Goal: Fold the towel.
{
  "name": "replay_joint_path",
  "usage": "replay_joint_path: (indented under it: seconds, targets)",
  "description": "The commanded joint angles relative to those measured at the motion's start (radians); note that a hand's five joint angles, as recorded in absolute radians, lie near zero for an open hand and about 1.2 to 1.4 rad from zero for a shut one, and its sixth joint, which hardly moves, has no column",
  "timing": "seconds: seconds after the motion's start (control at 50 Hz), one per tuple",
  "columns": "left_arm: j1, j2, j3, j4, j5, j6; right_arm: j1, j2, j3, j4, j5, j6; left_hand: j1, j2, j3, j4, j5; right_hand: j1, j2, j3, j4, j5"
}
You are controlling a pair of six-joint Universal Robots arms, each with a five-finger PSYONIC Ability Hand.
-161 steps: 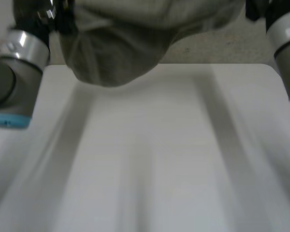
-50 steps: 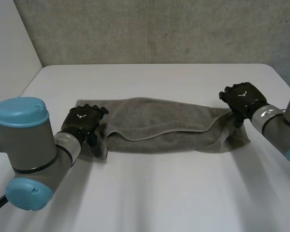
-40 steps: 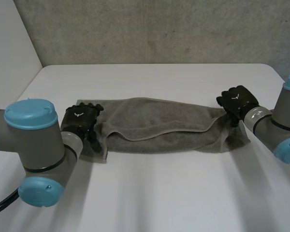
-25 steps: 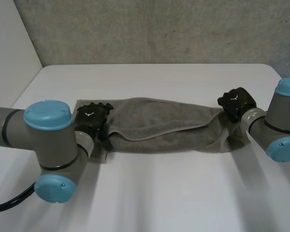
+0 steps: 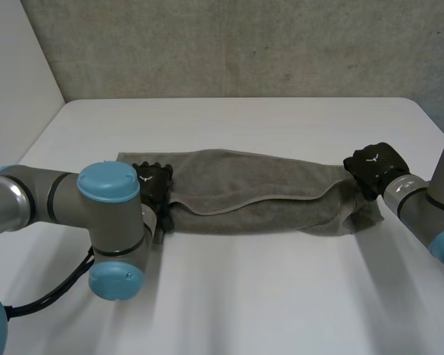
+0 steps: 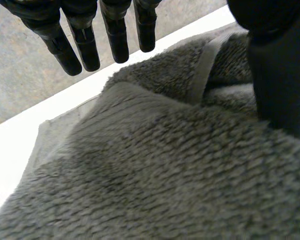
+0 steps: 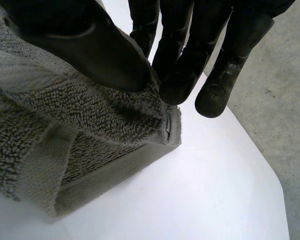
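The white table carried the grey towel, which lay across its middle as a long band, doubled lengthwise with a hemmed edge running along the top layer. The left arm reached in to the towel's left end and the left hand sat over that end. In its wrist view the fingers were straight and clear of the cloth, gripping nothing, with the thumb against the pile. The right hand was at the right end, and there the thumb and fingers pinched the corner.

With one end released and the other held, a pull from the right would likely drag the band askew or open the fold.

About three seconds before, the towel hung bunched in the air near the camera. Since half a second ago the left elbow had swung inward and the right hand had shifted slightly outward.
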Motion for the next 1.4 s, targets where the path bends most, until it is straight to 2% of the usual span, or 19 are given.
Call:
replay_joint_path:
  seconds: [0.02, 0.12, 0.2, 0.36, 0.4, 0.54, 0.68, 0.78, 0.88, 0.96, 1.0, 1.02, 1.06, 1.08, 1.12, 1.2, 1.3, 1.38, 1.4]
  targets:
    - [0.010, 0.010, -0.014, 0.036, -0.087, 0.119, -0.010, -0.044, 0.017, 0.002, 0.003, 0.042, 0.011, 0.005, 0.003, 0.037, -0.174, 0.059, 0.083, 0.053, 0.054, 0.053]
    - [0.018, 0.035, -0.033, 0.033, -0.103, 0.142, -0.045, -0.079, 0.022, 0.002, 0.008, 0.059, 0.029, 0.023, 0.021, 0.055, -0.156, 0.059, 0.083, 0.053, 0.054, 0.053]
    - [0.035, 0.125, -0.093, 0.027, -0.093, 0.154, -0.047, -0.097, 0.026, 0.003, 0.011, 0.060, 0.038, 0.032, 0.030, 0.064, -0.148, 0.059, 0.083, 0.053, 0.054, 0.053]
    - [0.052, 0.195, -0.156, 0.030, -0.089, 0.254, -0.044, -0.122, 0.045, 0.006, 0.013, 0.068, 0.170, 0.164, 0.162, 0.196, -0.015, 0.059, 0.083, 0.053, 0.054, 0.053]
    - [0.058, 0.204, -0.174, 0.032, -0.089, 0.295, -0.044, -0.129, 0.052, 0.006, 0.013, 0.068, 0.316, 0.310, 0.308, 0.342, 0.131, 0.059, 0.083, 0.053, 0.054, 0.053]
    - [0.079, 0.210, -0.215, 0.032, -0.067, 0.312, -0.044, -0.148, 0.068, 0.006, 0.013, 0.068, 0.590, 0.584, 0.582, 0.616, 0.404, 0.059, 0.083, 0.053, 0.054, 0.053]
    - [0.108, 0.237, -0.268, 0.021, 0.038, 0.315, -0.047, -0.178, 0.085, 0.008, 0.017, 0.068, 0.862, 0.856, 0.854, 0.888, 0.677, 0.059, 0.083, 0.053, 0.054, 0.053]
    - [0.124, 0.273, -0.292, 0.015, 0.057, 0.315, -0.048, -0.212, 0.106, 0.023, 0.017, 0.068, 1.082, 1.076, 1.074, 1.108, 0.896, 0.059, 0.083, 0.053, 0.054, 0.053]
    - [0.130, 0.334, -0.297, 0.006, 0.057, 0.315, -0.048, -0.275, 0.140, 0.048, 0.013, 0.074, 1.082, 1.076, 1.075, 1.108, 0.897, 0.059, 0.083, 0.053, 0.054, 0.053]
    - [0.153, 0.445, -0.297, -0.008, 0.063, 0.312, -0.048, -0.383, 0.169, 0.058, 0.006, 0.108, 1.082, 1.076, 1.075, 1.108, 0.897, 0.059, 0.083, 0.053, 0.054, 0.053]
    - [0.171, 0.536, -0.297, -0.010, 0.098, 0.311, -0.050, -0.477, 0.171, 0.083, 0.002, 0.149, 1.082, 1.076, 1.075, 1.108, 0.897, 0.059, 0.083, 0.053, 0.054, 0.053]
    - [0.171, 0.537, -0.297, -0.010, 0.098, 0.311, -0.050, -0.478, 0.171, 0.083, 0.002, 0.149, 1.082, 1.076, 1.075, 1.108, 0.897, 0.059, 0.083, 0.053, 0.054, 0.053]
    - [0.199, 0.627, -0.300, -0.011, 0.158, 0.309, -0.065, -0.566, 0.166, 0.121, -0.019, 0.190, 1.082, 1.076, 1.075, 1.108, 0.897, 0.059, 0.083, 0.053, 0.054, 0.053]
    - [0.199, 0.627, -0.300, -0.011, 0.158, 0.309, -0.065, -0.567, 0.166, 0.121, -0.020, 0.191, 1.082, 1.076, 1.075, 1.108, 0.897, 0.059, 0.083, 0.053, 0.054, 0.053]
    - [0.228, 0.702, -0.318, -0.016, 0.219, 0.309, -0.084, -0.607, 0.164, 0.152, -0.037, 0.197, 1.082, 1.076, 1.075, 1.108, 0.897, 0.059, 0.083, 0.053, 0.054, 0.053]
    - [0.259, 0.763, -0.347, -0.039, 0.272, 0.309, -0.155, -0.682, 0.155, 0.311, -0.101, 0.189, 1.082, 1.076, 1.075, 1.108, 0.897, 0.059, 0.083, 0.053, 0.054, 0.053]
    - [0.299, 0.811, -0.413, -0.097, 0.327, 0.311, -0.238, -0.714, 0.177, 0.462, -0.182, 0.126, 1.082, 1.076, 1.075, 1.108, 0.897, 0.059, 0.083, 0.053, 0.054, 0.053]
    - [0.341, 0.833, -0.507, -0.151, 0.374, 0.314, -0.310, -0.741, 0.255, 0.573, -0.237, -0.031, 1.082, 1.076, 1.075, 1.108, 0.897, 0.059, 0.083, 0.053, 0.054, 0.053]
    - [0.342, 0.833, -0.507, -0.151, 0.375, 0.314, -0.311, -0.742, 0.255, 0.574, -0.237, -0.032, 1.082, 1.076, 1.075, 1.108, 0.897, 0.059, 0.083, 0.053, 0.054, 0.053]
